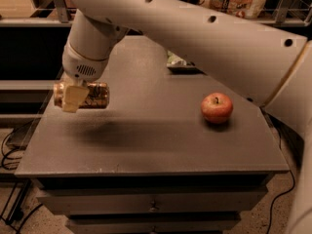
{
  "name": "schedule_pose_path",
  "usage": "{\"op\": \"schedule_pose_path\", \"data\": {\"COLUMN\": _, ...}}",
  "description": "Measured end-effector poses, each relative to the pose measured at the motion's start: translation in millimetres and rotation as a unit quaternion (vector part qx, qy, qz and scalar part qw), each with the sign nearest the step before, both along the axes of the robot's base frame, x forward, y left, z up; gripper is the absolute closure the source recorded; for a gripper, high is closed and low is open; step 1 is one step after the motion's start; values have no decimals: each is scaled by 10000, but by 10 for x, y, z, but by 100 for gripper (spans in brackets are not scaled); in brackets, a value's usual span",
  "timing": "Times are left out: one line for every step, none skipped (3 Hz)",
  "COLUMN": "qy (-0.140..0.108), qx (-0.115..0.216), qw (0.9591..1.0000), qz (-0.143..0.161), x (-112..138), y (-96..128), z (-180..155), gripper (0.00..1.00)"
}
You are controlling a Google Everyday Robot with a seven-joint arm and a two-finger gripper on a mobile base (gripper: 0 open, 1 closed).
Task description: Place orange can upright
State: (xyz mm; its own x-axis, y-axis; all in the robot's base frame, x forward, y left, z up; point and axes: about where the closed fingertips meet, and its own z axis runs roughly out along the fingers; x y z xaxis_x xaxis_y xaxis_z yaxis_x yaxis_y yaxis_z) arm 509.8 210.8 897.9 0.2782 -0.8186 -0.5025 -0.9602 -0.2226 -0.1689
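Note:
The orange can (93, 95) lies on its side in my gripper (73, 96), at the left of the dark table (146, 150). The gripper comes down from the wrist above and is shut on the can; one pale finger (73, 98) crosses the can's front. The can hangs a little above the tabletop, with a soft shadow under it. Its left end is partly hidden behind the finger.
A red apple (217, 107) stands on the right side of the table. A green snack bag (177, 61) peeks out behind my arm at the back. My arm spans the upper right of the view. Drawers sit below the front edge, cables on the floor at left.

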Motion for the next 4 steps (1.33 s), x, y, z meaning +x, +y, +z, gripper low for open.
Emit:
{"op": "schedule_pose_path", "data": {"qy": -179, "qx": 1063, "qw": 9940, "qz": 194, "x": 6, "y": 2, "z": 264, "gripper": 100}}
{"op": "schedule_pose_path", "data": {"qy": -92, "qx": 2285, "qw": 9727, "qz": 398, "x": 8, "y": 12, "z": 493, "gripper": 100}}
{"op": "schedule_pose_path", "data": {"qy": 34, "qx": 3315, "qw": 9401, "qz": 791, "x": -70, "y": 36, "z": 654, "gripper": 100}}
{"op": "schedule_pose_path", "data": {"qy": 99, "qx": 3954, "qw": 9117, "qz": 1112, "x": -126, "y": 47, "z": 697, "gripper": 100}}
